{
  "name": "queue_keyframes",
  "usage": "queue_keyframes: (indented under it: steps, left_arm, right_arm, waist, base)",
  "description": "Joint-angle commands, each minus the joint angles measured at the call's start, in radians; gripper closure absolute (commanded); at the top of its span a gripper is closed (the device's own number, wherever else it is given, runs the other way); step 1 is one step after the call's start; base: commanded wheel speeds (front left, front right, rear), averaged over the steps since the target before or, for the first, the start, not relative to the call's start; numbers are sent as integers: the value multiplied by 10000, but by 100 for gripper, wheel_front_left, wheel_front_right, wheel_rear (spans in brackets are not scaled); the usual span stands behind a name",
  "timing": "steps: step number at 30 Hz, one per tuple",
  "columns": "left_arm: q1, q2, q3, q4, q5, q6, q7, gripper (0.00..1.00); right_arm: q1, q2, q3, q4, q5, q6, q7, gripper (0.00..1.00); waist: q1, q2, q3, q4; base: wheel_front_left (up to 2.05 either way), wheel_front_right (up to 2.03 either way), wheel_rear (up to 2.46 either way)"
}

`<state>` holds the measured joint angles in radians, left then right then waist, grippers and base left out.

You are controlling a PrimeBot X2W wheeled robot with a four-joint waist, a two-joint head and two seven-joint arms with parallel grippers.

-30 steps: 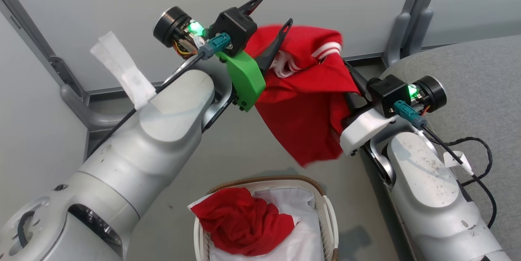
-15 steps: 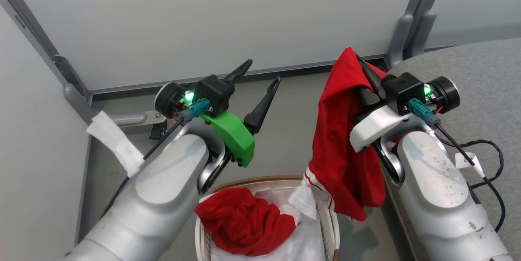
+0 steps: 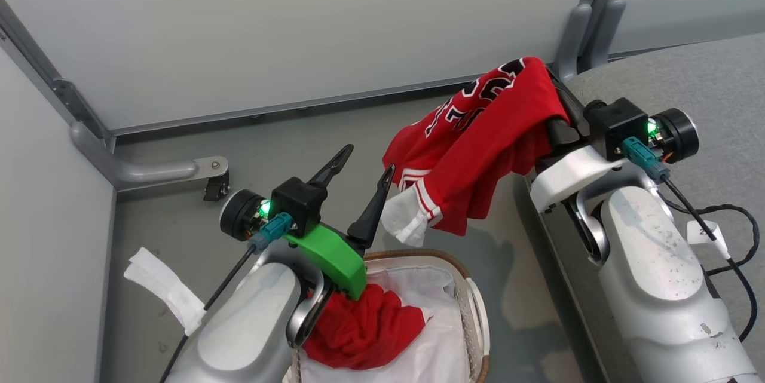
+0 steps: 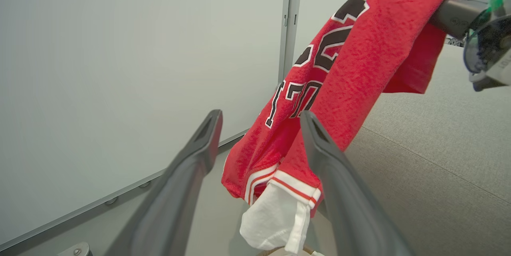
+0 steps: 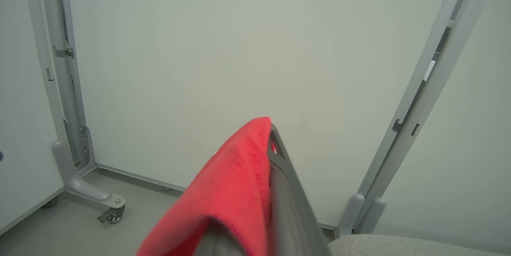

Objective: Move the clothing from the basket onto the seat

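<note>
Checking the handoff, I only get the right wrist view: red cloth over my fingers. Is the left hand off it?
Observer: Yes. The left hand is open and empty, beside the striped hem of the red jersey.
Operator: Is the jersey over the seat?
Observer: No. It hangs from the shut right hand, left of the grey seat, above the floor.
Operator: Basket done?
Observer: No. A plain red garment lies in the basket on the white liner.
</note>
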<state>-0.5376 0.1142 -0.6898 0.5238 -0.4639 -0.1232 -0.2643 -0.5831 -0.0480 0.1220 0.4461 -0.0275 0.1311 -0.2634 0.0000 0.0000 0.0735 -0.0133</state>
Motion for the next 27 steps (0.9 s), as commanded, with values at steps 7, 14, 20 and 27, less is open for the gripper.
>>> queue_keyframes:
  steps: [7,14,20,27]
  left_arm:
    - [532,-183,562,-312,800,-66,0,0]
    - [640,-263,637,-608,1409,-78,2,0]
    - [370,-171,434,-784,1682,-76,2,0]
    - [80,-21,44,-825,1594,-77,1,0]
  right_arm:
    - [-86,-41,-409,-200,-214,-7,-21,100]
    - [-306,-35,-887,-495,-455,-8,-19,100]
    - [-483,-31,-1170,-663,-292,-10,-21,100]
    - [-417,-24,-1327,-762,-58,-10,-21,100]
  waist:
    - [0,0,400,-724]
    - [0,0,1018,-2104]
    - [0,0,1641,-3598]
    - [0,0,2050,-4625]
  base:
    - [0,0,0]
    - [0,0,0]
    - [0,0,0]
    - [0,0,0]
